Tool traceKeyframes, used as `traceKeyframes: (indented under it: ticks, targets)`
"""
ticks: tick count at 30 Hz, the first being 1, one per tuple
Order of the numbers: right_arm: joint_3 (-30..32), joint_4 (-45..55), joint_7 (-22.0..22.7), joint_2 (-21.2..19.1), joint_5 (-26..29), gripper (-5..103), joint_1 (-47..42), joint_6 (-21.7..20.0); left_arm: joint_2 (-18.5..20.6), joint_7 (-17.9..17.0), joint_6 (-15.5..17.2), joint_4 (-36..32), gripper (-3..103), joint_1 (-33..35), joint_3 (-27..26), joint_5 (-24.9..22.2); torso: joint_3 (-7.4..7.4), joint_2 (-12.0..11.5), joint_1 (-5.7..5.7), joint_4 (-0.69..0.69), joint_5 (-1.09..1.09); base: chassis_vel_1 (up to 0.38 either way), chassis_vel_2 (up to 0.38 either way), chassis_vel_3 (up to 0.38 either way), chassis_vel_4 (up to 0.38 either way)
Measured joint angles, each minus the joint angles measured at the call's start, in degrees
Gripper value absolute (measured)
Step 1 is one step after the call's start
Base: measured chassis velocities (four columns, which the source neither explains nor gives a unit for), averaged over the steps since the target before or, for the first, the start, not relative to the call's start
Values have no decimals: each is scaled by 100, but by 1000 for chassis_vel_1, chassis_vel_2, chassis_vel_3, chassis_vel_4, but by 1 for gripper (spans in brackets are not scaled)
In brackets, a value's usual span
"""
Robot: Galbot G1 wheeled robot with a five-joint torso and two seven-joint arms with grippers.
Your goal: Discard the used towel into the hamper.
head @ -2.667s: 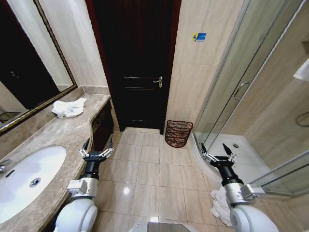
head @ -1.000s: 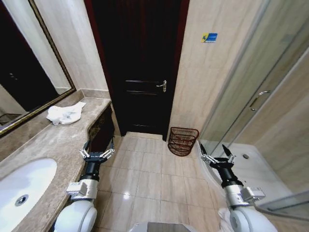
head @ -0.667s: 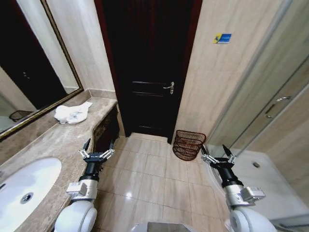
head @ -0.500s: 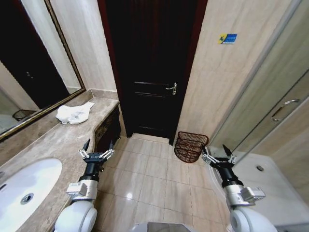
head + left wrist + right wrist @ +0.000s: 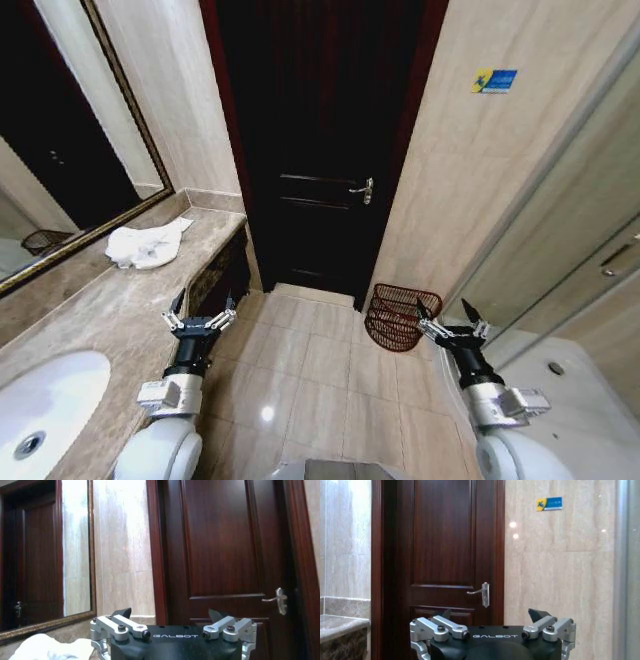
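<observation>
The room is seen from high up in the head view, looking forward and down at the floor, the counter and the dark door. Both wrist views are taken from low, just behind each gripper, facing straight ahead at that door. The door handle is shared by all three views.

sink cut by frame edge
</observation>
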Motion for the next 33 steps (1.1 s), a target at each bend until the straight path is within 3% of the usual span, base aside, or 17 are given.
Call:
traceKeyframes:
  ticks: [33]
  targets:
    - [-4,-42,-33,-14,-4,100,-17,80,-92,-1,-148,9,100,58,4,89,-1,1,-2,1,-2,-37,213,221,-36]
